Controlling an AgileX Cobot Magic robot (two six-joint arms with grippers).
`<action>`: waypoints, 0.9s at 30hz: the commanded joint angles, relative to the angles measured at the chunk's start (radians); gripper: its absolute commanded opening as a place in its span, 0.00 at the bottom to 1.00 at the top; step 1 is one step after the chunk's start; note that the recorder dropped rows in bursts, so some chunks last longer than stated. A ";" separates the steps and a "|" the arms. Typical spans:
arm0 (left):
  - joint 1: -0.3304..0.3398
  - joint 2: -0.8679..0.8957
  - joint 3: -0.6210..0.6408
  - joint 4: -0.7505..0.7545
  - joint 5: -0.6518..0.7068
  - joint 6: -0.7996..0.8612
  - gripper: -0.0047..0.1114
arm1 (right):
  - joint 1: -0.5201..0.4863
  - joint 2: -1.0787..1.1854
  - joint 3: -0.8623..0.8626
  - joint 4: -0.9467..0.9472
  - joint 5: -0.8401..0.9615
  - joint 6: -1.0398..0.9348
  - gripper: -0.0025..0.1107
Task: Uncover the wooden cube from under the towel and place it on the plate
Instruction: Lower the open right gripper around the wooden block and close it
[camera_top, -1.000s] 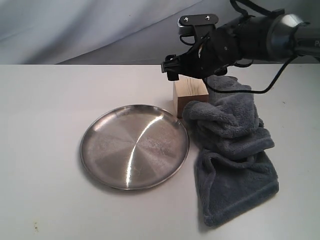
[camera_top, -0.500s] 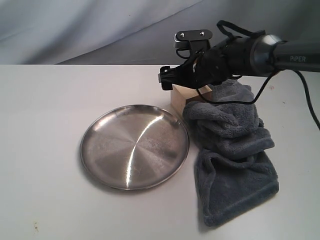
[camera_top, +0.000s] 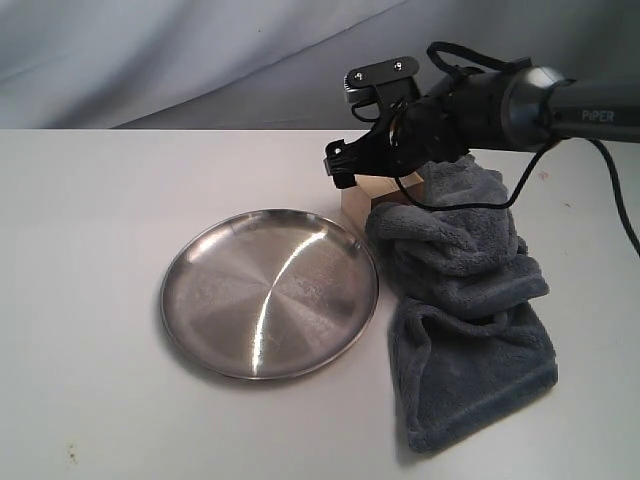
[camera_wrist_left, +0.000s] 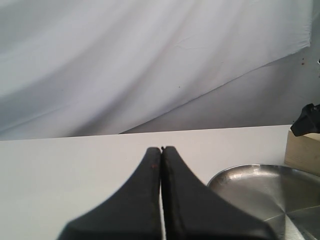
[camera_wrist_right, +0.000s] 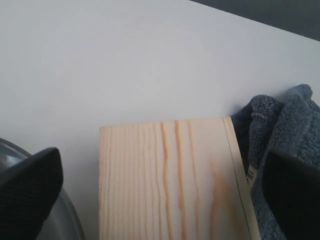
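Observation:
The pale wooden cube stands on the table just behind the steel plate, with the blue-grey towel bunched against its right side. My right gripper hangs over the cube's top, open. In the right wrist view its dark fingers stand on either side of the cube, apart from it, with the towel beside one of them. My left gripper is shut on nothing, high over the table beside the plate; the cube shows beyond it.
The towel trails toward the front right of the white table. A grey cloth backdrop hangs behind the table. A black cable loops from the right arm over the towel.
The right gripper has come down and settled low over the cube's top. Plate and towel have not moved.

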 joint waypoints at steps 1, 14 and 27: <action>0.002 -0.004 0.004 -0.002 -0.011 -0.002 0.04 | 0.002 -0.003 0.000 -0.033 0.001 -0.007 0.95; 0.002 -0.004 0.004 -0.002 -0.011 -0.002 0.04 | -0.032 0.039 0.000 -0.009 0.017 -0.002 0.95; 0.002 -0.004 0.004 -0.002 -0.011 -0.002 0.04 | -0.015 0.041 0.000 0.118 0.070 -0.149 0.95</action>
